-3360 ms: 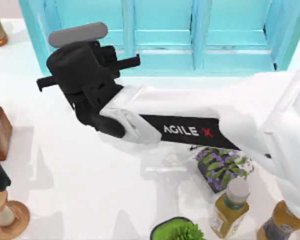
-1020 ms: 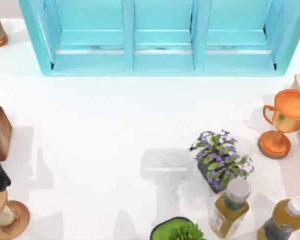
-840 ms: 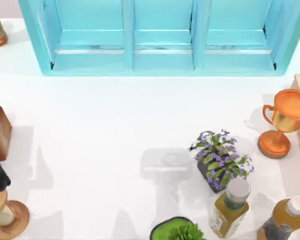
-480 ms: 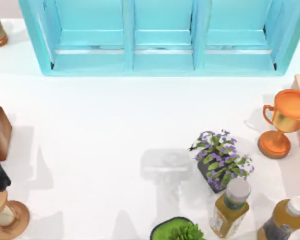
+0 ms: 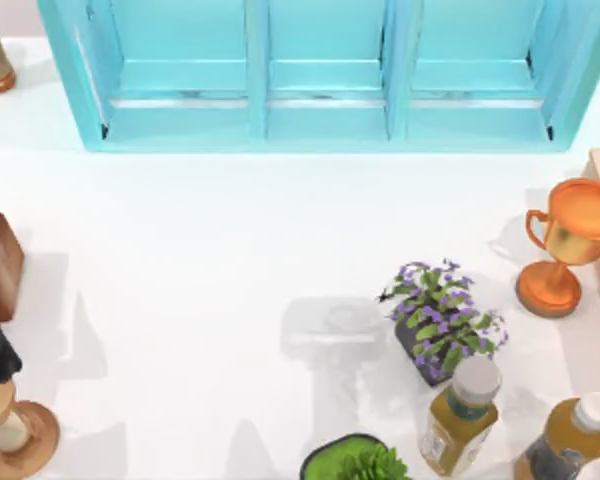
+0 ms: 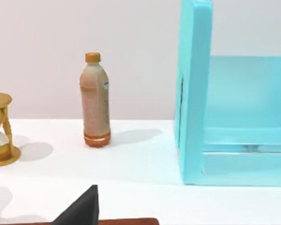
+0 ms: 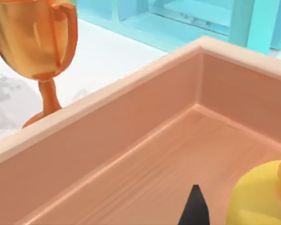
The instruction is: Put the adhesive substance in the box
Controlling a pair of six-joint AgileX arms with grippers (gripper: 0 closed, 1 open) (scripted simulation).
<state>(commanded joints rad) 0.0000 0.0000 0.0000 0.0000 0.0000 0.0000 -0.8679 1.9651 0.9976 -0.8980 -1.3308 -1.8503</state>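
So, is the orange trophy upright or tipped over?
Upright: the trophy stands on its round base, stem vertical, cup opening facing up, beside the pale tan box.

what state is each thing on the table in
turquoise box: upright, open
tan box: open, no lid
trophy: upright
grey-capped amber bottle: upright, capped
white-capped amber bottle: upright, capped
brown drink bottle: upright, capped
hourglass: upright
flowering plant: upright in pot
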